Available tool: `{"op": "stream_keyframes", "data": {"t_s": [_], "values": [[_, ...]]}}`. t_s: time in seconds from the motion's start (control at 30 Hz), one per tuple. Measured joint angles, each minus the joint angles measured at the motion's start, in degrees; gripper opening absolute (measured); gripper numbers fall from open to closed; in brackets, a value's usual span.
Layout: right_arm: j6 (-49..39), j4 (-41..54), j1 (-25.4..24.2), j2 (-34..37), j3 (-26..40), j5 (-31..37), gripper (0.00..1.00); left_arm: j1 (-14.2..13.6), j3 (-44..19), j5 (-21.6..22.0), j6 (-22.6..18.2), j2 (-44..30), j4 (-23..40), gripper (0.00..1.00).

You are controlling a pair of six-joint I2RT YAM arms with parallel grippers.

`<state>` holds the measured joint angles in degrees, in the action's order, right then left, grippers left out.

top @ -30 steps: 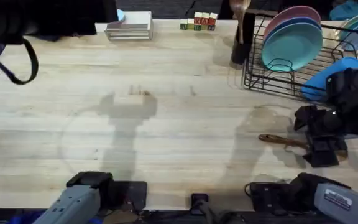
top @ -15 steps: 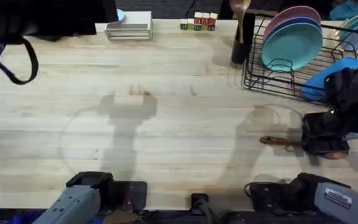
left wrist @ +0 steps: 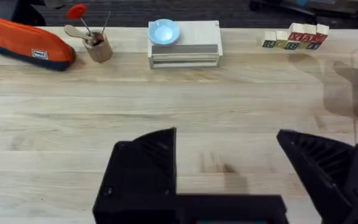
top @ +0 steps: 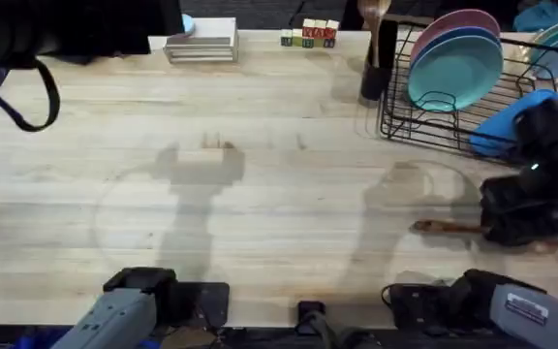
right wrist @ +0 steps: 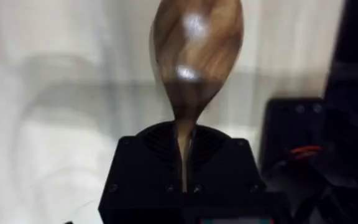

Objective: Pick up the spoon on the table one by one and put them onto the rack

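The right claw (top: 523,225) pinches the spoon (top: 449,227) by its neck, handle sticking out past it over the table (top: 260,184), rack (top: 453,121) beyond; the left claw (left wrist: 229,171) is spread.

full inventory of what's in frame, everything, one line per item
spoon: 1, dark reddish-brown wood, near right of the table, handle pointing left, neck in the right hand
table: 1, pale wood
rack: 1, black wire, far right
plates: several, pink, blue and teal, upright in the rack
utensil cup: 1, black, at the rack's left end
blue cup: 1, in the rack's right side
letter blocks: a short row, far edge
pale stack: 1, far edge, small blue bowl on top
tan cup: 1, holds utensils, far left
orange pouch: 1, far left
left hand: black, open
right hand: black, shut on the spoon
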<state>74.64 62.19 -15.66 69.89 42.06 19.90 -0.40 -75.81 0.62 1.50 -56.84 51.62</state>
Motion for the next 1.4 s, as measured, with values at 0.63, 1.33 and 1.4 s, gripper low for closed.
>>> {"op": "stream_keyframes", "data": {"t_s": [0.63, 1.33, 1.4], "values": [[-26.58, 0.53, 0.39, -9.82, 18.77, -3.30, 0.032, 0.00, 0.00, 0.00, 0.00, 0.00, 0.00, 0.994], [-51.09, -33.78, 22.47, -4.13, 24.33, -3.48, 0.033, 0.00, 0.00, 0.00, 0.00, 0.01, 0.00, 0.993], [-52.86, -38.10, 23.59, -2.03, 24.33, -3.48, 0.033, 0.00, 0.00, 0.00, 0.00, 0.01, 0.00, 0.993]]}}
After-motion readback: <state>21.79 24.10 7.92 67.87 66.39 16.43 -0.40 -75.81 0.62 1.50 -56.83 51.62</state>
